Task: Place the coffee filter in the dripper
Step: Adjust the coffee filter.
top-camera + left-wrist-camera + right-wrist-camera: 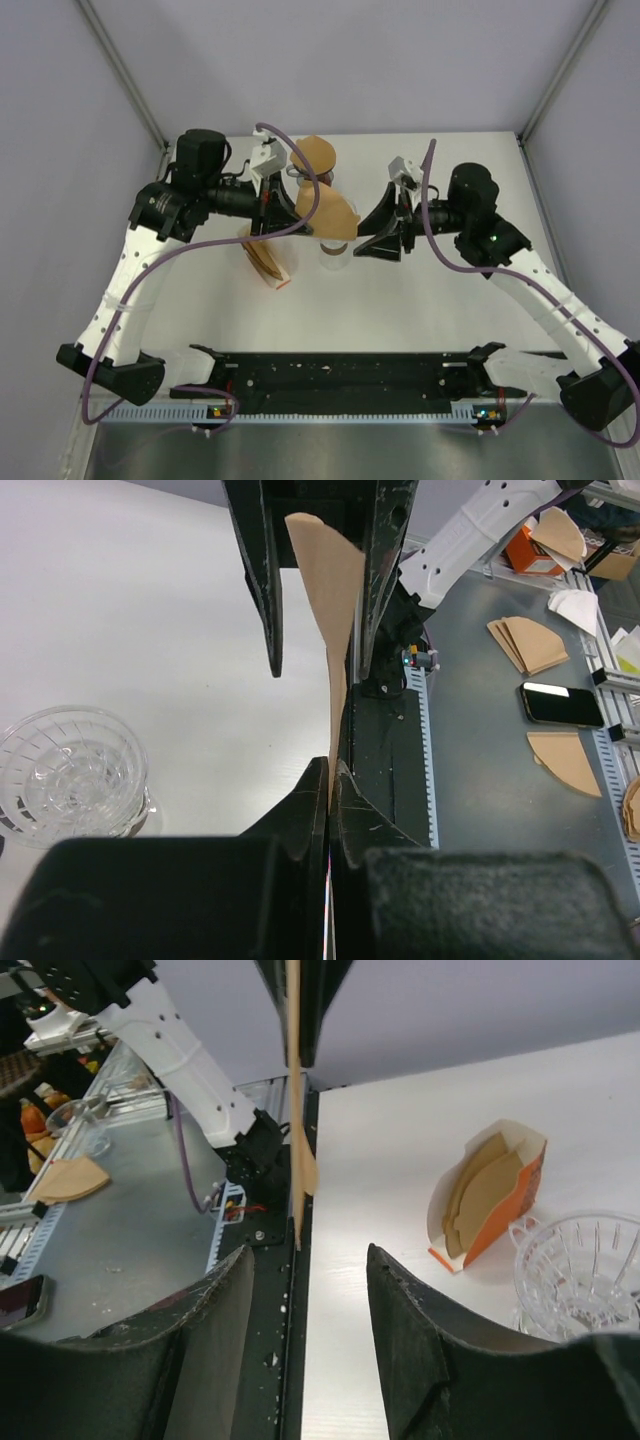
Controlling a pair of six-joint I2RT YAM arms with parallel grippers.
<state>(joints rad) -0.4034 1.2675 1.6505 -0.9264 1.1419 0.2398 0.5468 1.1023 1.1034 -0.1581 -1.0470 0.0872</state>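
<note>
Left wrist: one dripper [72, 770], one filter [335, 610] clamped in left pincer [330, 780].

Tan filter [335, 600], clear ribbed dripper [70, 772], orange box [520, 1195]

Pale grey walls [350, 60] enclose a white table [420, 300].

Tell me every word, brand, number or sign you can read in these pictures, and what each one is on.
No text can be read in any view.
The orange filter box on the table shows no legible print on the sides in view.
The phone on the grey bench has a dark screen with nothing on it.
The orange carton farther back is too small and blurred to read.
</note>
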